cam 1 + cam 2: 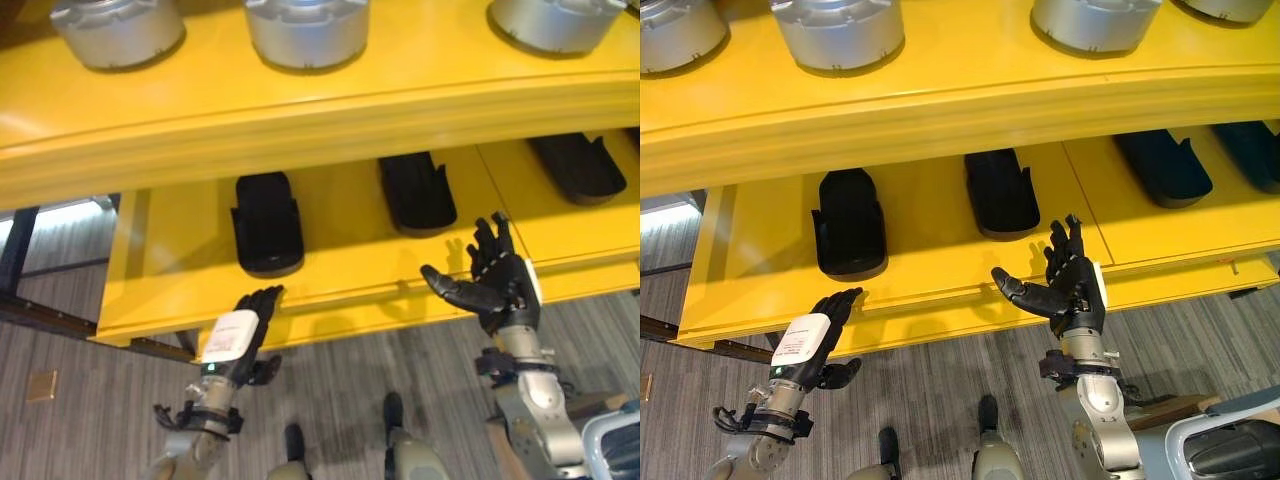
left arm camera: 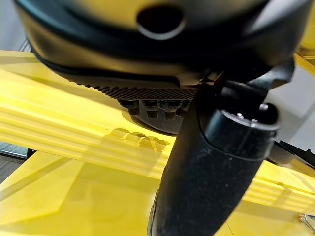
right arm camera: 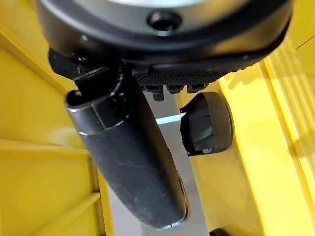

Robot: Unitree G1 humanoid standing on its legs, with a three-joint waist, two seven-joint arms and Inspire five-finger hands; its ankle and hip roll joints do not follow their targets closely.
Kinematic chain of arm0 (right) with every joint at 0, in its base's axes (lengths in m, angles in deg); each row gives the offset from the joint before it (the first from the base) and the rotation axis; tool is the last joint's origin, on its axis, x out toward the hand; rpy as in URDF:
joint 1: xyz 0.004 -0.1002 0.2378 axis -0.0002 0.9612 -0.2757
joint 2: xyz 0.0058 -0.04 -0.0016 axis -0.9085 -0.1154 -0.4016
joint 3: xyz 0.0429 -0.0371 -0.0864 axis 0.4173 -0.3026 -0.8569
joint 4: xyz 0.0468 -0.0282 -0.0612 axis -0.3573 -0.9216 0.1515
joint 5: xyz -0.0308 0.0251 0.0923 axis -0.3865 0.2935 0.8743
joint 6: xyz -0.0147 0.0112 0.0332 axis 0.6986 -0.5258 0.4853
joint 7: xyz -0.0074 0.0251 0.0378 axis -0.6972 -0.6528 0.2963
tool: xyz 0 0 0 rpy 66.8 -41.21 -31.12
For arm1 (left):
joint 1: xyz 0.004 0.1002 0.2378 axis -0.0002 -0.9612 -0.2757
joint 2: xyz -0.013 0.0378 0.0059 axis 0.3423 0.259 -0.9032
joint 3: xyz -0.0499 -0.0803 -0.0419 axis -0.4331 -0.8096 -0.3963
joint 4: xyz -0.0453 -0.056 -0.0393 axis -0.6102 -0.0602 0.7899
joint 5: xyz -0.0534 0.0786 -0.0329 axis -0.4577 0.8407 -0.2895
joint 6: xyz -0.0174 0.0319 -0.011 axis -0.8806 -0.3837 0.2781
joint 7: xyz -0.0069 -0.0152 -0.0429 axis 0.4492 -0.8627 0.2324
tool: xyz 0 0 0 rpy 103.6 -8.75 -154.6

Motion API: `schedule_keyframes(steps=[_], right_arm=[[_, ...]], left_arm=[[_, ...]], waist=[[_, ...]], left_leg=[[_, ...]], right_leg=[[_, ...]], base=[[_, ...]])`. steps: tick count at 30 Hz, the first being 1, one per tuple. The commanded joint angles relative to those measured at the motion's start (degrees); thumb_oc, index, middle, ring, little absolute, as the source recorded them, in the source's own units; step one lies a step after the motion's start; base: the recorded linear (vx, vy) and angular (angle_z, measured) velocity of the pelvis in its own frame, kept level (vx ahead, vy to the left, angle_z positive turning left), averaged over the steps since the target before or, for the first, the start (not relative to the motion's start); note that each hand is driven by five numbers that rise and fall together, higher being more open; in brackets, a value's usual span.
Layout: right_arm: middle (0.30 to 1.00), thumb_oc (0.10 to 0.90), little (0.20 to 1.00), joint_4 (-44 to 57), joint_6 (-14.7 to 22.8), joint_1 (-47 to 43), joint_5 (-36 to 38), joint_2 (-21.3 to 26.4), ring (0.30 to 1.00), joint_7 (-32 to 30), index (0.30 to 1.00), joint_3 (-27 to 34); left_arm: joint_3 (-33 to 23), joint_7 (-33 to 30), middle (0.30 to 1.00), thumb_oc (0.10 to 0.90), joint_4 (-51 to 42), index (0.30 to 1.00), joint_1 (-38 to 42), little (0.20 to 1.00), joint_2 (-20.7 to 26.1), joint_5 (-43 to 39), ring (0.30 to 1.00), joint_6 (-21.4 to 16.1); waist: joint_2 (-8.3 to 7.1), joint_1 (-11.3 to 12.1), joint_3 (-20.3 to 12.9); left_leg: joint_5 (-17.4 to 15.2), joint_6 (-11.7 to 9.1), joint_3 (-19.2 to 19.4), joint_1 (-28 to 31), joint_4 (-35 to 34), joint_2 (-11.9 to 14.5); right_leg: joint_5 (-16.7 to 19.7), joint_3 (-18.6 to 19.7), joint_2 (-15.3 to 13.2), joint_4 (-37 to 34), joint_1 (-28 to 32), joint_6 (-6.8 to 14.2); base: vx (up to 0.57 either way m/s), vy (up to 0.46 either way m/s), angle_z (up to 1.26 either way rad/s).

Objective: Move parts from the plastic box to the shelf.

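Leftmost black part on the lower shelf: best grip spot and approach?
Likely across its narrow width, near the front end. The leftmost black part lies flat with its long axis running front to back, and the upper shelf overhangs it, so come in from the open front. The left hand is open and nearest.

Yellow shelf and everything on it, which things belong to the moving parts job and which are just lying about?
Job:
- yellow shelf
- silver round parts on its upper level
- black parts on its lower level
- left robot hand, open, empty
- right robot hand, open, empty

Lying about:
- grey striped floor
- dark frame beside the shelf
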Motion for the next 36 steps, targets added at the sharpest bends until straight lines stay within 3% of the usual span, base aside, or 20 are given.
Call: schedule_keyframes(steps=[1,16,36], right_arm=[[1.000,0.900,1.000,3.73,6.89,-3.00,1.18,-0.78,1.000,0.56,1.000,1.01],[1.000,0.900,1.000,3.98,7.00,-2.89,0.93,-1.09,1.000,0.21,1.000,0.77],[1.000,0.900,1.000,4.32,6.75,-1.83,1.01,-1.74,1.000,0.15,1.000,0.88]], left_arm=[[-2.57,-3.17,1.000,0.900,1.35,1.000,5.54,1.000,3.80,1.12,1.000,-2.02],[1.66,-1.65,1.000,0.900,4.89,1.000,9.00,1.000,2.65,-0.36,1.000,-2.43],[1.75,-3.97,1.000,0.900,18.37,1.000,14.77,1.000,-0.40,-0.20,1.000,2.59]], waist=[[-2.38,-0.47,-3.43],[-2.77,-1.23,-3.55],[-3.07,-2.55,-4.07]], left_leg=[[0.42,-1.70,0.68,0.68,-0.17,3.40],[0.55,-1.88,1.02,0.73,-0.26,3.66],[0.60,-2.16,2.24,1.27,-0.36,3.95]], right_leg=[[-4.58,-1.24,-4.08,0.46,3.03,6.13],[-4.69,-0.94,-3.66,0.35,2.90,6.02],[-4.58,-0.38,-3.26,0.17,2.78,6.02]], base=[[0.01,-0.011,-0.07],[0.00,-0.002,-0.01],[0.00,0.001,-0.02]])
